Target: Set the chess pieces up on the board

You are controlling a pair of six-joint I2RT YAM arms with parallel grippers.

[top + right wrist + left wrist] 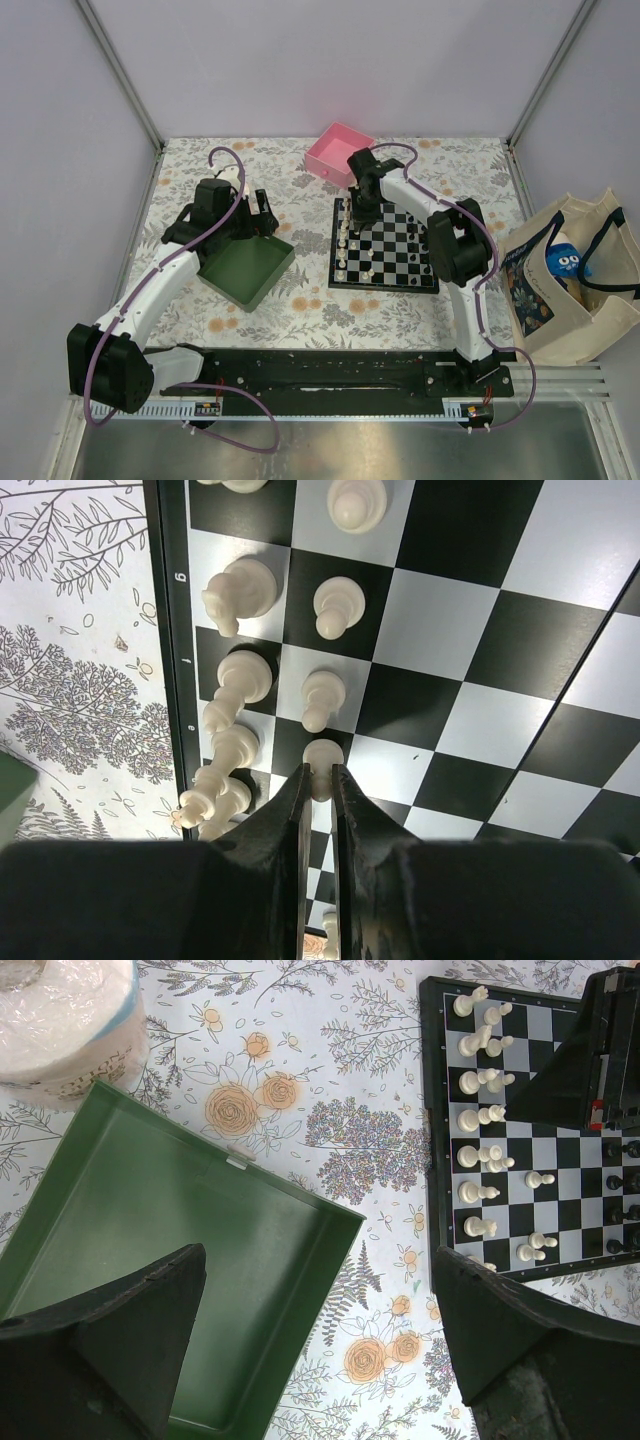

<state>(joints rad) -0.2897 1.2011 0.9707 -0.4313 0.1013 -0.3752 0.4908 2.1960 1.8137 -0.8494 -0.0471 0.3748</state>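
At the 9 o'clock edge of the small black-and-white chequered chessboard (385, 287), the right claw (320, 776) hangs point-down with its fingers drawn nearly together. They pinch the head of a tiny cream-white pawn (322, 752) standing in the second column of white pieces. The other cream-white pieces (468, 1118) fill one column and part of a second along that edge, with a few pawns loose farther in, and the black pieces (613, 1182) sit toward 3 o'clock. The step in hand looks like seating this pawn on its square. Next the fingers should part and rise straight up without brushing the close neighbours. The left claw (315, 1270) hovers with fingers wide apart, holding nothing, over the green square plastic tray (150, 1220) on the floral-patterned table (330, 1080), at 9 o'clock of the board.
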